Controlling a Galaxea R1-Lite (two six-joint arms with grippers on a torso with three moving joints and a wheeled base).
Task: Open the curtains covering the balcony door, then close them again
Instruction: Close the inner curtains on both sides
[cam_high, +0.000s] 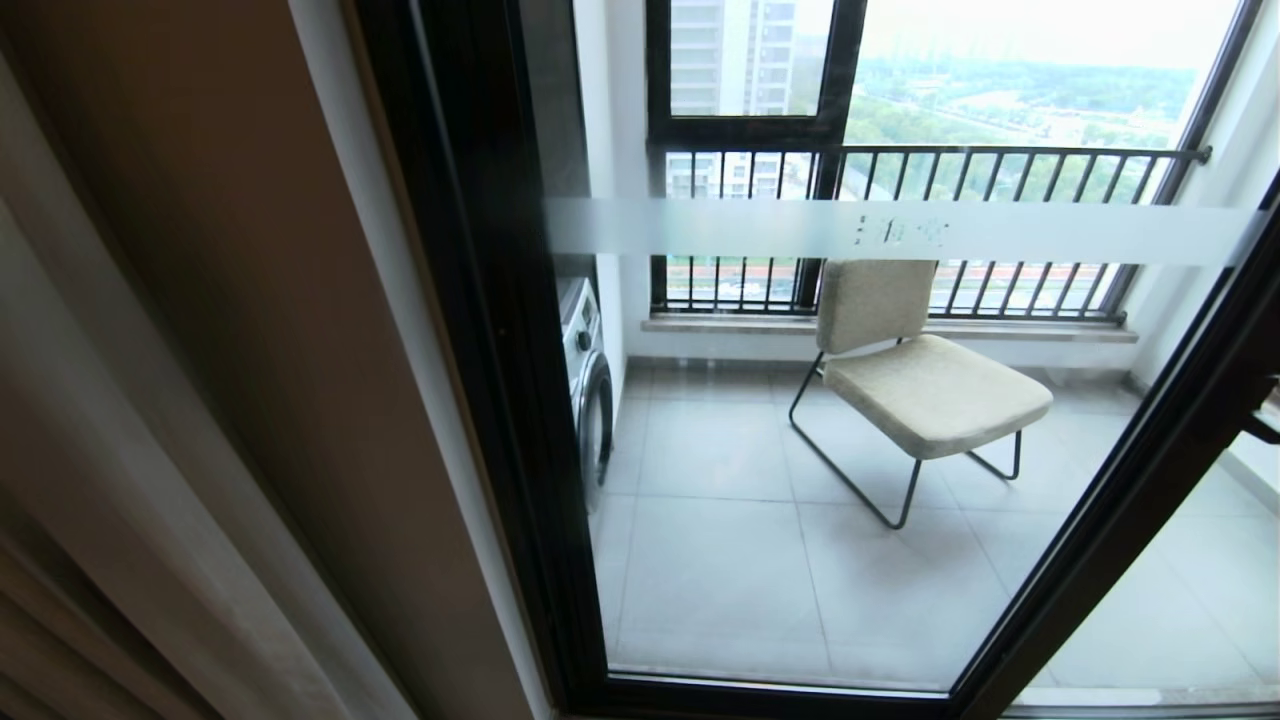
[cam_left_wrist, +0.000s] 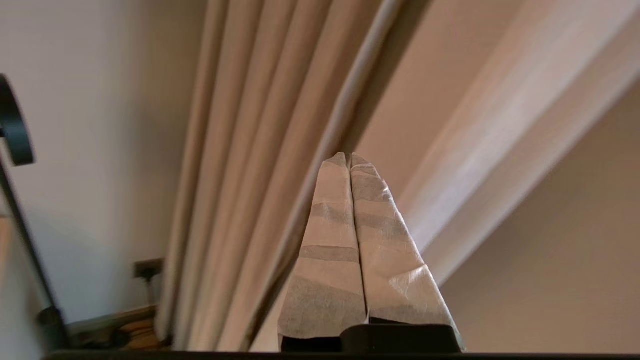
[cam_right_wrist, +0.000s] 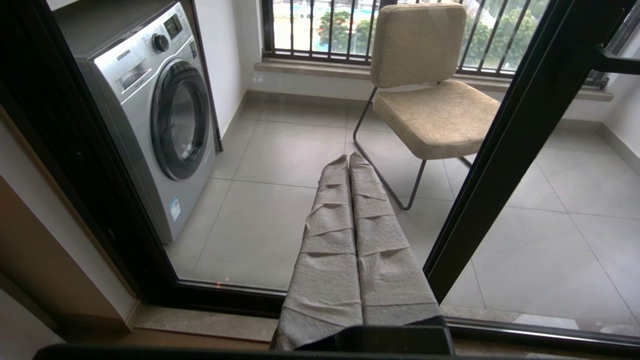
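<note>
1. Left gripper (cam_left_wrist: 350, 156): jaws pressed together with nothing between them; the two fabric-wrapped fingers (cam_left_wrist: 330, 240) meet along their whole length. The tips point at the edge of the curtains, close to the folds; whether they touch cannot be told.
2. Right gripper (cam_right_wrist: 349, 157): jaws likewise pressed together and empty, its wrapped fingers (cam_right_wrist: 380, 250) aimed through the glass toward the balcony floor.
3. The curtains (cam_left_wrist: 250, 175): beige pleated drapes hanging in vertical folds, gathered against the wall at the robot's left; in the head view they show as a bunched band (cam_high: 110, 480) at the left edge, clear of the glass.
4. The balcony door (cam_high: 800, 580): clear glass in a black frame (cam_high: 500, 400), uncovered, crossed by a frosted white band (cam_high: 700, 228) bearing small characters. A black handle (cam_right_wrist: 612, 62) projects from the right-hand upright.
5. Beyond the glass: a beige cushioned chair (cam_high: 925, 385) on thin black legs, standing on grey floor tiles (cam_high: 720, 560).
6. A silver front-loading washing machine (cam_right_wrist: 160, 110) against the balcony's left wall.
7. Black-barred railing (cam_high: 930, 165) before the outer window, behind the chair.
</note>
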